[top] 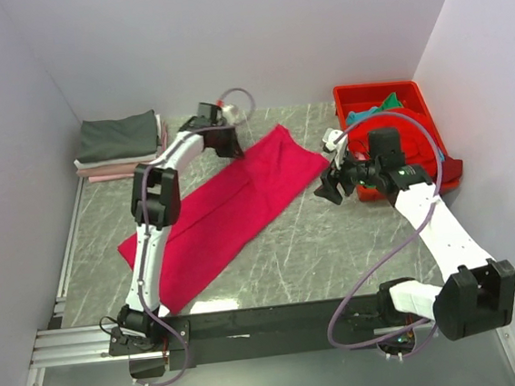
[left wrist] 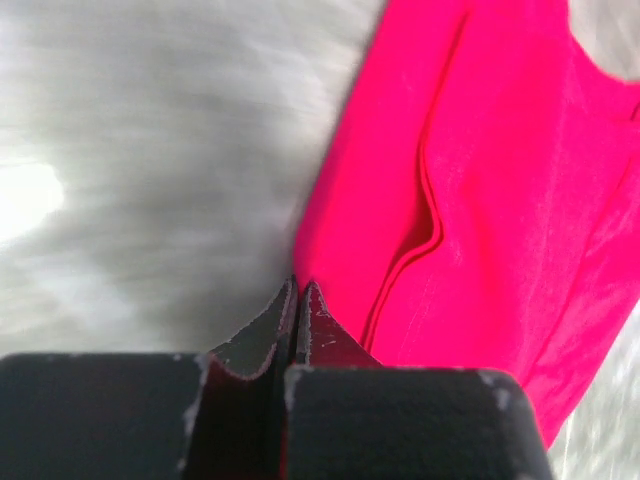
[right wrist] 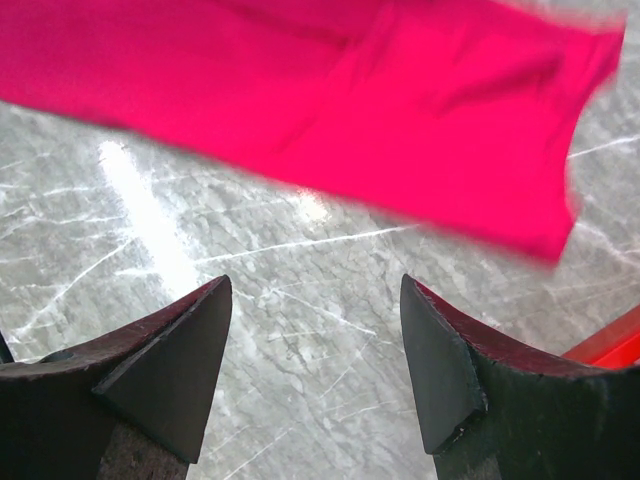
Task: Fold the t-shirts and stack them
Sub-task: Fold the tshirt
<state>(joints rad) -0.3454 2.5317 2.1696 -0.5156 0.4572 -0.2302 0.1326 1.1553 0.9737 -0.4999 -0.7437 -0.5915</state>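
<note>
A long pink shirt (top: 232,209) lies spread slantwise across the marbled counter (top: 318,251). The left end effector (top: 232,148) is down at the shirt's far edge. The right end effector (top: 332,186) sits just beside the shirt's right corner, in front of a red bin (top: 380,90) that holds a green shirt (top: 379,106). A stack of folded shirts (top: 120,144), grey on top, sits in the far left corner.

L arm (top: 145,258) & R arm (top: 448,234): white links, blk joints, lilac cables (top: 375,277); pincer fingers (right wrist: 170,370) dark wedges.
</note>
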